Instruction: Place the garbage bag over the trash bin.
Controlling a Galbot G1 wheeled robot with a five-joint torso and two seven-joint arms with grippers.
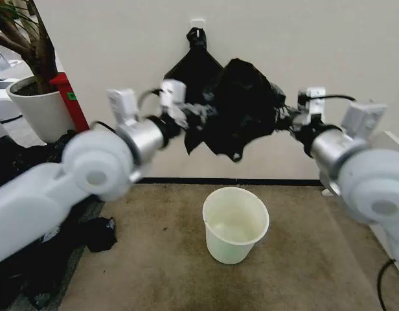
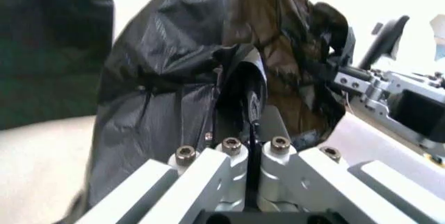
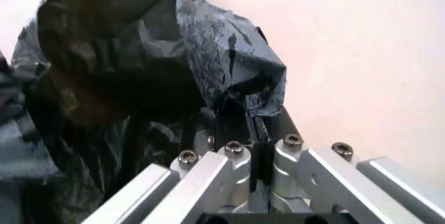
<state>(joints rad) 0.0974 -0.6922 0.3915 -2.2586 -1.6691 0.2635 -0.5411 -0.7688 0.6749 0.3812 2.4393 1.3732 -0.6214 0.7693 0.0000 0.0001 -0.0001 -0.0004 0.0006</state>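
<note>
The garbage bag (image 1: 246, 107), glossy wrinkled black film, hangs stretched in the air between my two grippers, in front of the wall. My left gripper (image 1: 201, 111) is shut on the bag's left edge, and in the left wrist view its fingers (image 2: 251, 110) pinch the garbage bag (image 2: 174, 78). My right gripper (image 1: 284, 118) is shut on the bag's right edge; the right wrist view shows the garbage bag (image 3: 118, 62) clamped between the fingertips (image 3: 256, 125). The trash bin (image 1: 235, 223), a cream-white round bucket, stands upright and open on the carpet directly below the bag, well apart from it.
A flat black bag (image 1: 194, 61) with a knot hangs from a wall hook behind the held bag. At the far left are a white plant pot (image 1: 41, 110) and a red object (image 1: 71, 100). Black plastic film (image 1: 37, 259) lies heaped on the left floor. A cable (image 1: 381, 285) lies bottom right.
</note>
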